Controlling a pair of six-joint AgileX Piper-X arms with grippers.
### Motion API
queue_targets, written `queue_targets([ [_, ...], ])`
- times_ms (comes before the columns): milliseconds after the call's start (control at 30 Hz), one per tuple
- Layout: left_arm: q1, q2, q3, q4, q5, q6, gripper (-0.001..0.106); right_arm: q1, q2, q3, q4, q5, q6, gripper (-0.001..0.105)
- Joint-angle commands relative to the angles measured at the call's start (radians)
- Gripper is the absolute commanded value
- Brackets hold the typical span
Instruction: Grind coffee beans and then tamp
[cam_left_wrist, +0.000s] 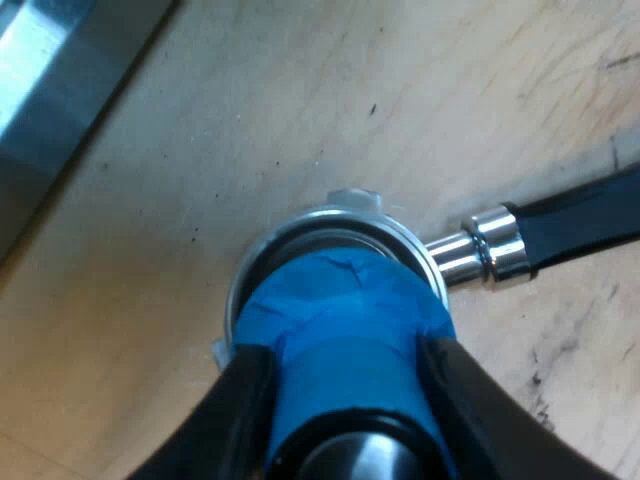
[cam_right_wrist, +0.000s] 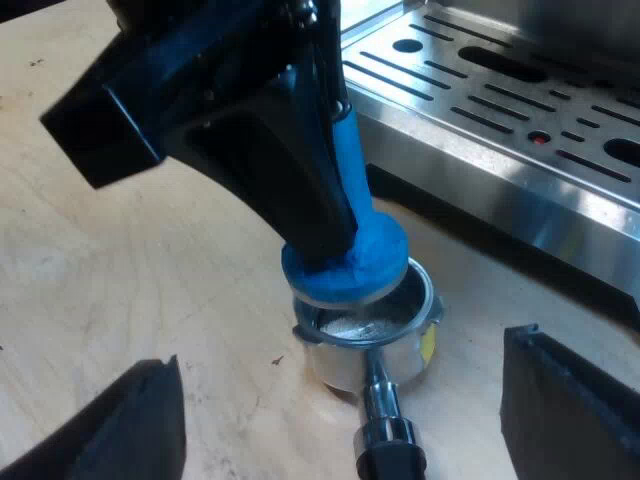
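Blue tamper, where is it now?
The blue tamper is held in my left pincer, tilted over the metal holder on the wooden table, beside the espresso machine.

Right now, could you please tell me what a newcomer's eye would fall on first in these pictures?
The blue tamper stands out first, clamped in the left gripper and tilted at the mouth of the metal holder. The holder stands on the wooden table, close to the espresso machine. The right gripper hangs open near the holder's dark handle.
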Motion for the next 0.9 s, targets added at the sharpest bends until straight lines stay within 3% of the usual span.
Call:
queue_targets([
  [33,-0.001,0.004,-0.009,-0.012,0.012,-0.013,0.000,0.002,-0.008,-0.003,-0.010,0.006,-0.013,0.067],
  [900,-0.001,0.111,-0.009,-0.036,0.030,-0.016,0.000,0.002,-0.008,-0.003,-0.010,0.006,-0.013,0.067],
])
